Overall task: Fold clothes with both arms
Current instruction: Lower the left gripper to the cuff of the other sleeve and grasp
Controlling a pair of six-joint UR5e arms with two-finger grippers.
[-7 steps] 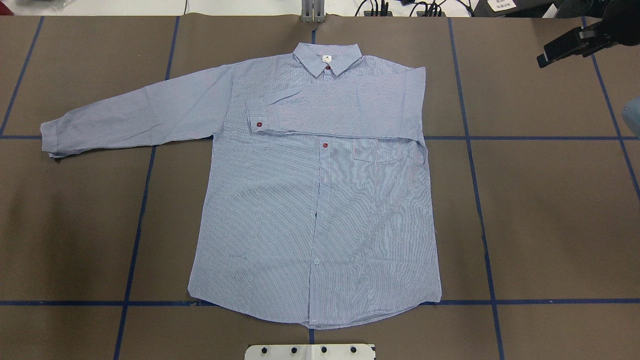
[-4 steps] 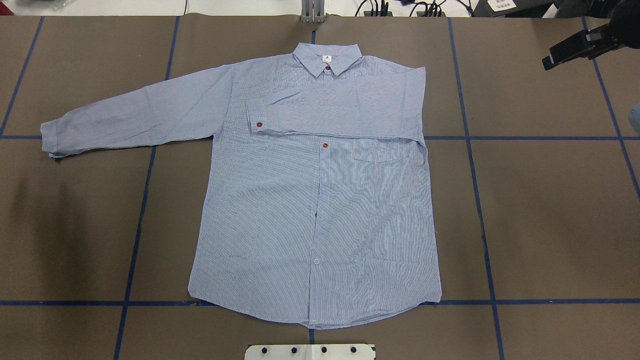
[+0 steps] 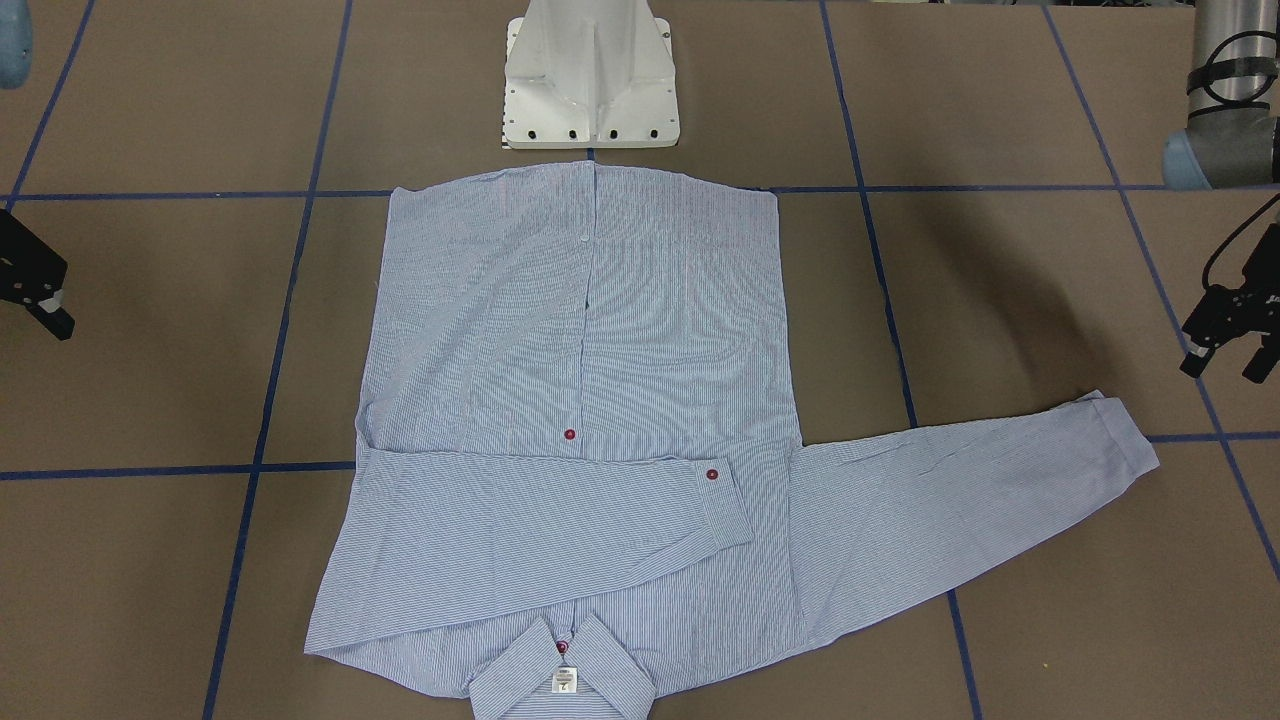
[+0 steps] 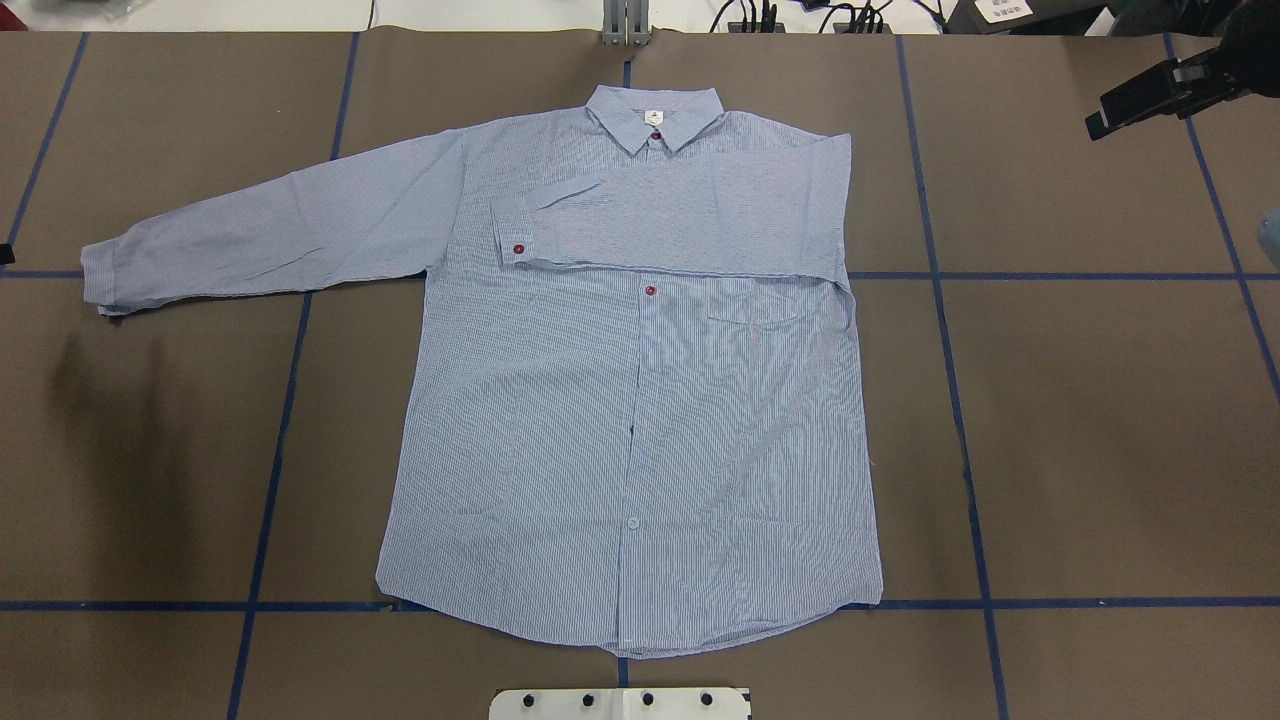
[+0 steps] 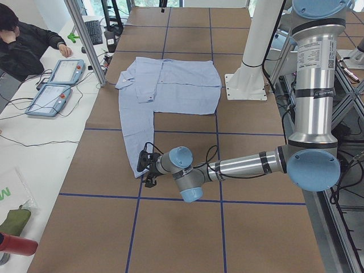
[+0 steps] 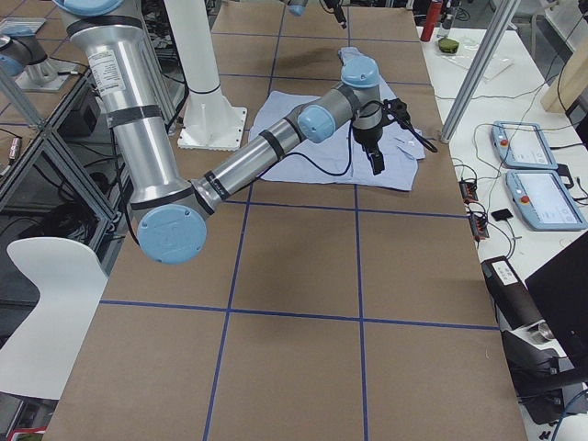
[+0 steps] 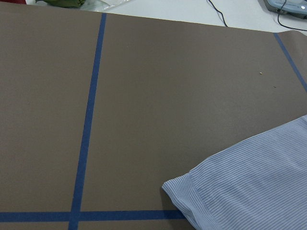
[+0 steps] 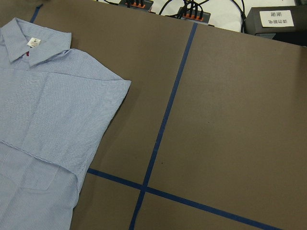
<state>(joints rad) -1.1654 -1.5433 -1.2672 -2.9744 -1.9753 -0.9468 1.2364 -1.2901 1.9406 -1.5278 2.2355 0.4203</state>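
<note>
The light blue striped shirt [image 4: 640, 420] lies flat and face up on the brown table, collar at the far edge. One sleeve is folded across the chest [image 4: 680, 215]. The other sleeve stretches out sideways to its cuff [image 4: 100, 280], which also shows in the left wrist view [image 7: 249, 182]. My left gripper [image 3: 1222, 368] is open and empty, hovering just beside that cuff [image 3: 1120, 440]; only its tip [image 4: 4, 253] shows overhead. My right gripper [image 4: 1095, 125] is open and empty, raised well off the shirt's far right shoulder [image 8: 110, 86].
The white pedestal base [image 3: 590, 90] stands at the near edge by the shirt's hem. Blue tape lines [image 4: 960, 420] grid the table. Cables and boxes [image 4: 800, 15] lie beyond the far edge. An operator [image 5: 23, 40] sits by two teach pendants [image 5: 57, 85].
My right gripper drew slightly further to the right, away from the shirt, then stopped. My left gripper's tip came into view at the left edge near the cuff. The shirt has not moved.
</note>
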